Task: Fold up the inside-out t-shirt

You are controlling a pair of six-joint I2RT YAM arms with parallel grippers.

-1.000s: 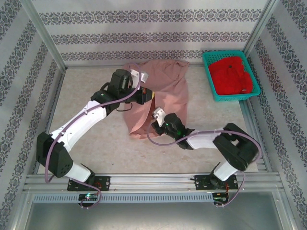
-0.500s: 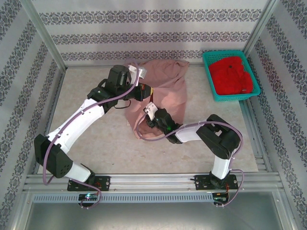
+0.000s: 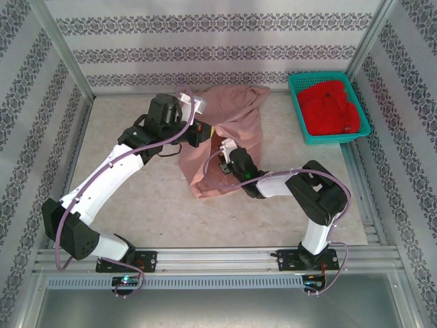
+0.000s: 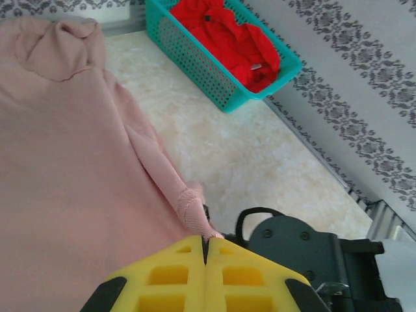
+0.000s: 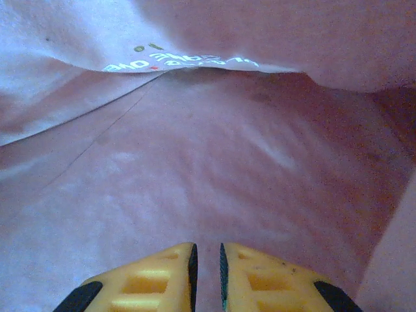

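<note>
The inside-out t-shirt (image 3: 239,116), salmon pink, lies bunched at the back middle of the table. My left gripper (image 3: 205,131) is shut on a stitched edge of the t-shirt (image 4: 78,195), with the yellow fingertips (image 4: 188,250) pressed together on it. My right wrist (image 3: 237,164) reaches into the cloth from the near side. In the right wrist view the right gripper (image 5: 207,247) is inside the t-shirt (image 5: 214,162), under a fold bearing mirrored print (image 5: 175,62). Its jaws stand a narrow slit apart with pink cloth showing in the slit, and I cannot tell if cloth is pinched.
A teal basket (image 3: 298,113) holding a bright red garment (image 3: 329,109) stands at the back right; the basket (image 4: 214,71) is also ahead of the left wrist. Patterned walls enclose the table. Bare tabletop (image 3: 136,198) lies left and near the shirt.
My right arm has pushed farther back into the shirt. My left gripper has drawn the held edge slightly left and back.
</note>
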